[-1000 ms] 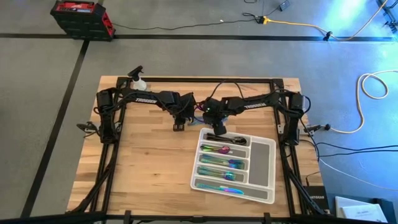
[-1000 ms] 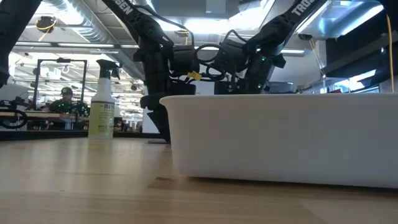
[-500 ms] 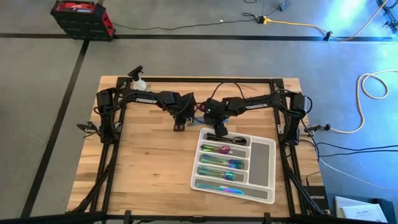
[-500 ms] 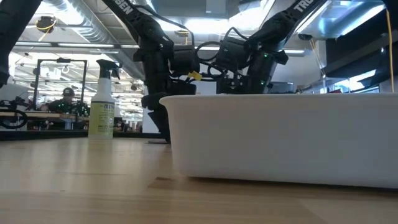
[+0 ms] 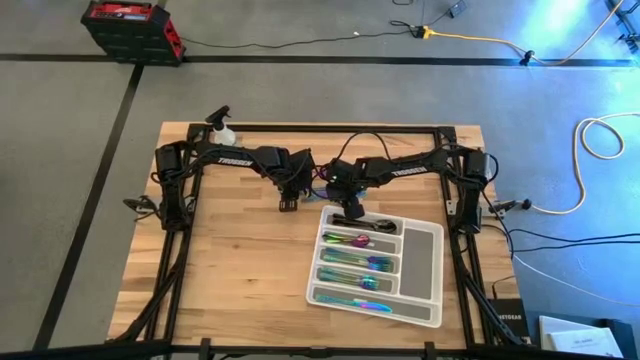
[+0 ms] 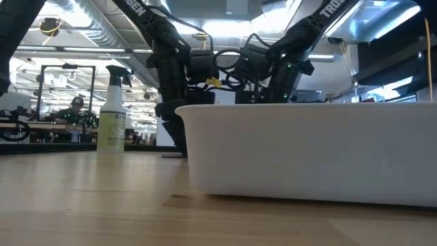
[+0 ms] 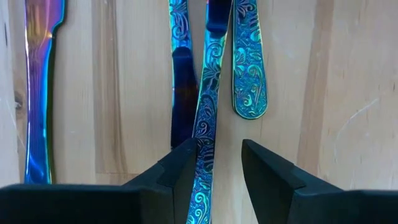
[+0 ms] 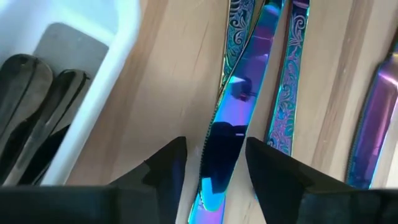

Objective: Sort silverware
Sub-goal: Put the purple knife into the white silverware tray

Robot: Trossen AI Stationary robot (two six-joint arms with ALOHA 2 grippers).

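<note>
Little change is seen from the earlier frame. The right gripper (image 8: 211,165) is parted astride an iridescent rainbow knife (image 8: 231,118) on the wooden table (image 5: 240,260), beside the white-grey compartment tray (image 5: 425,262) at frame centre. The left gripper (image 7: 217,163) is parted around a patterned rainbow handle (image 7: 208,118); neither piece is lifted. Open tabletop is left at lower left.
</note>
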